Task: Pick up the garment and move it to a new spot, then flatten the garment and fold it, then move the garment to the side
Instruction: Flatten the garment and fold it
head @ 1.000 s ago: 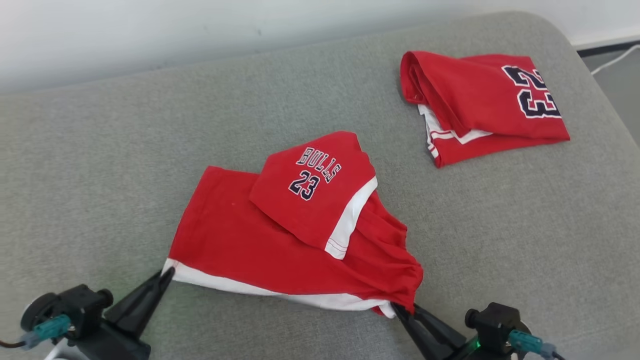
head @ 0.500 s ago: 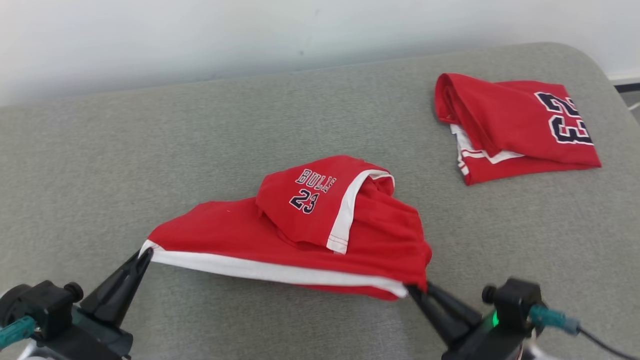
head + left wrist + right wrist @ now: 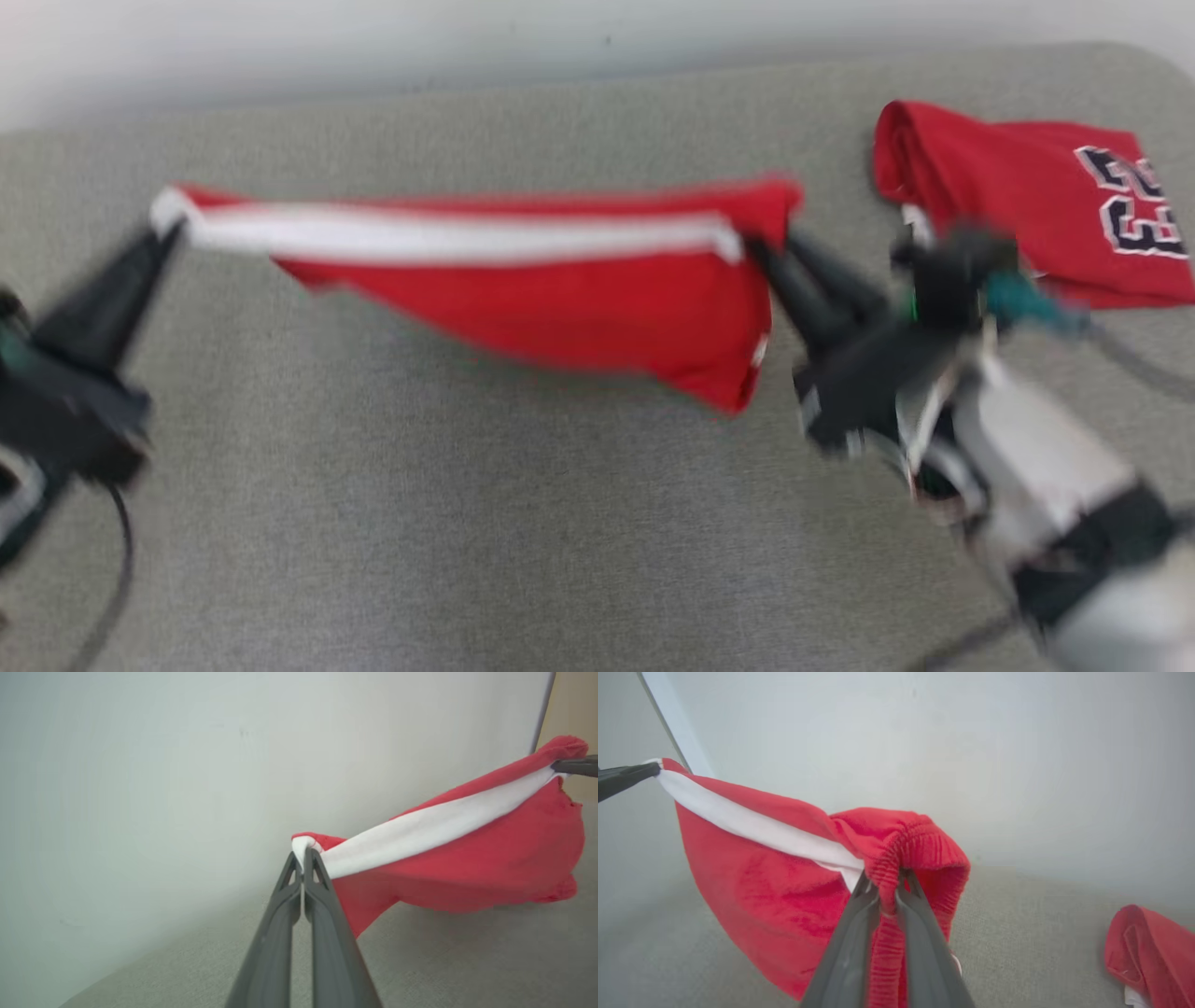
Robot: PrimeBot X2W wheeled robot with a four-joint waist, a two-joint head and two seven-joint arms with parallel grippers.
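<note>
Garment (image 3: 560, 308), head view: red shorts with a white band, blurred, lifted clear of the grey cushion (image 3: 467, 523) and strung between both tools; loose red cloth hangs below the band.
Head view, left tool (image 3: 166, 238): clenched on the white corner at the left end.
Head view, right tool (image 3: 761, 257): clamped on the other end, just beside the folded jersey (image 3: 1018, 205).
Head view, room: bare cushion in front and to the left; the wall (image 3: 373, 47) runs close behind; the folded jersey takes the far right corner.
Head view, risk: a swing rightward would likely brush the folded jersey and undo its fold.
Left wrist view, left tool (image 3: 302, 856): fingers pressed together on a small pinch of white hem. I judge it a shallow bite that could slip if the arms pull wider.
Left wrist view, garment (image 3: 467, 872): band taut, belly sagging above the cushion, apparently not touching.
Right wrist view, right tool (image 3: 887, 882): closed tight around the bunched ribbed waistband; a thick wad, probably the firmer hold.
Right wrist view, risk: layers are doubled at this end; laid down so, the garment (image 3: 761, 872) would probably land creased.
Right wrist view, edges: folded jersey (image 3: 1148, 952) at lower right, apart from the hanging cloth.
</note>
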